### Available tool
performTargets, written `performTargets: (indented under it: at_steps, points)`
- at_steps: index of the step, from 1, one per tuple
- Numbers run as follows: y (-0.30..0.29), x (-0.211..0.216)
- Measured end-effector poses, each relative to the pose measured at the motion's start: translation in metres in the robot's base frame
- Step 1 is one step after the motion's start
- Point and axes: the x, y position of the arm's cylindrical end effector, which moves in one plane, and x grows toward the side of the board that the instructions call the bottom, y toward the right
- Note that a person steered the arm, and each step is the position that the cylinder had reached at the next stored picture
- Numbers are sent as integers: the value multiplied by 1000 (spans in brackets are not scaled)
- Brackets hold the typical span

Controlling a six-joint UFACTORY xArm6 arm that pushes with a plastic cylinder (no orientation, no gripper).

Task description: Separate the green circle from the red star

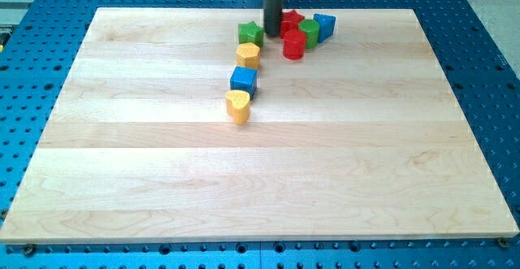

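Observation:
The green circle (309,32) sits near the view's top, touching the red star (291,20), which lies just to its left and is partly hidden behind my rod. My tip (272,33) rests on the board between the green star (251,33) and the red star, just left of the red circle (293,45). The green circle is about one block width to the right of my tip.
A blue block (324,27) touches the green circle on its right. A yellow hexagon (248,56), a blue cube (243,80) and a yellow heart (237,106) form a line running down from the green star. The board's top edge (162,10) is close behind the cluster.

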Motion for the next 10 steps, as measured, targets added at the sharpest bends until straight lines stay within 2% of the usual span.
performTargets:
  at_steps: [2,3,4,5,6,8,9,10]
  points:
    - [66,9]
    - [69,30]
    - [78,88]
    - [128,91]
    - [162,70]
    - [118,87]
    - [128,42]
    - [150,31]
